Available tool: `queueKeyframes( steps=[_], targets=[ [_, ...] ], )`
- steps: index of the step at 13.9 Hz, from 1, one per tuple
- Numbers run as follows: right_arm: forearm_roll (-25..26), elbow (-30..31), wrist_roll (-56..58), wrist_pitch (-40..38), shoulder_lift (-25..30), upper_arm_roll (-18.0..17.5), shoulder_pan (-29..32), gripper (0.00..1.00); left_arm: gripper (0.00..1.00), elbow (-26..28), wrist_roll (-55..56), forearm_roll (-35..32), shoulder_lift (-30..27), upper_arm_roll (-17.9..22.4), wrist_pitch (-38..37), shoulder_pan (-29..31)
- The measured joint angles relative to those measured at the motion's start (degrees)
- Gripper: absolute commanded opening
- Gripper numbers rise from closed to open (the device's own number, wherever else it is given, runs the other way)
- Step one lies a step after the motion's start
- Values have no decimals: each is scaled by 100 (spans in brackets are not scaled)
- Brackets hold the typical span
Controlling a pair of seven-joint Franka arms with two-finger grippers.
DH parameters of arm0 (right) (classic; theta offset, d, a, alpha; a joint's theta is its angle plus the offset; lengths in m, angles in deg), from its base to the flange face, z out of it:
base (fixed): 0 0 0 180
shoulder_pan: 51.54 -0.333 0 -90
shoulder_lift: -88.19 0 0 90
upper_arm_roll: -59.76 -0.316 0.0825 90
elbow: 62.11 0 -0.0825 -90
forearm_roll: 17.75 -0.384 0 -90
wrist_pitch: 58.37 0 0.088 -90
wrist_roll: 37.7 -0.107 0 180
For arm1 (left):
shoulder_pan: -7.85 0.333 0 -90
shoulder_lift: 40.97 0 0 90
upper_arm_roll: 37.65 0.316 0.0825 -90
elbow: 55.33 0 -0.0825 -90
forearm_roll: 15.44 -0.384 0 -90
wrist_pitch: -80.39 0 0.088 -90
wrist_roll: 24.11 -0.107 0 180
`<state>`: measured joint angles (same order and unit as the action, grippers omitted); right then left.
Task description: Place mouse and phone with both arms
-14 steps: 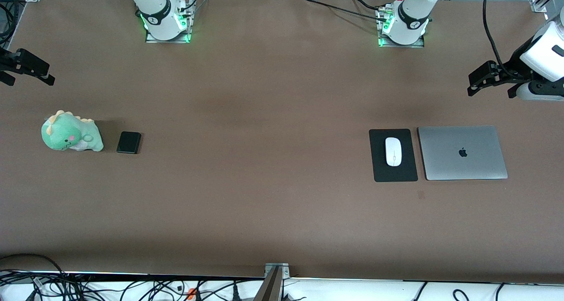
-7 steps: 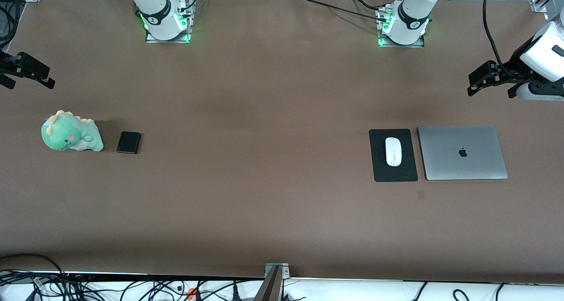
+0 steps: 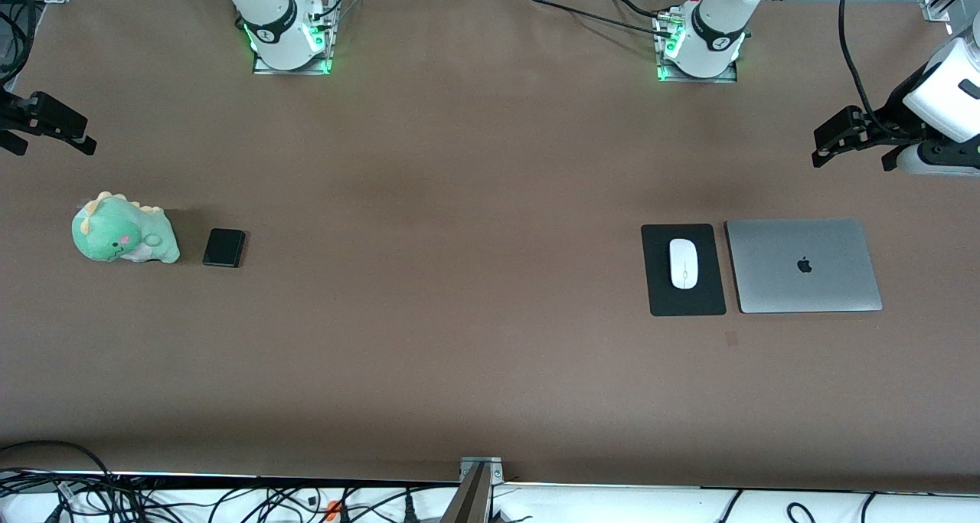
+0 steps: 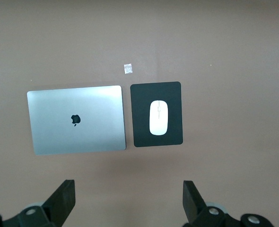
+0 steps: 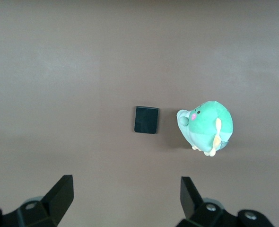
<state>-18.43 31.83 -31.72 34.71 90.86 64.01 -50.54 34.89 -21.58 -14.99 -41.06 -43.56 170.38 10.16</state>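
Left wrist view shows the left gripper [image 4: 127,203] with its 2 black fingers [image 4: 63,201] spread wide and empty, high over the brown table [image 3: 475,278]. Under it the small glossy white oval mouse [image 4: 159,117] lies on a flat black rectangular mouse pad [image 4: 140,116], just beside a closed silver laptop [image 4: 76,119]. At the right arm's end, the right gripper [image 5: 125,201] hangs equally wide and empty above the small black rounded-corner phone [image 5: 146,119], which rests flat on the table near a green plush dinosaur [image 5: 206,125].
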Motion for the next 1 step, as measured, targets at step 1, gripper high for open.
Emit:
queueKeyframes(
  steps=[1],
  targets=[
    [0, -1, 0, 0, 0, 0, 0, 100, 100, 0, 0, 0, 0, 0, 0, 0]
  ],
)
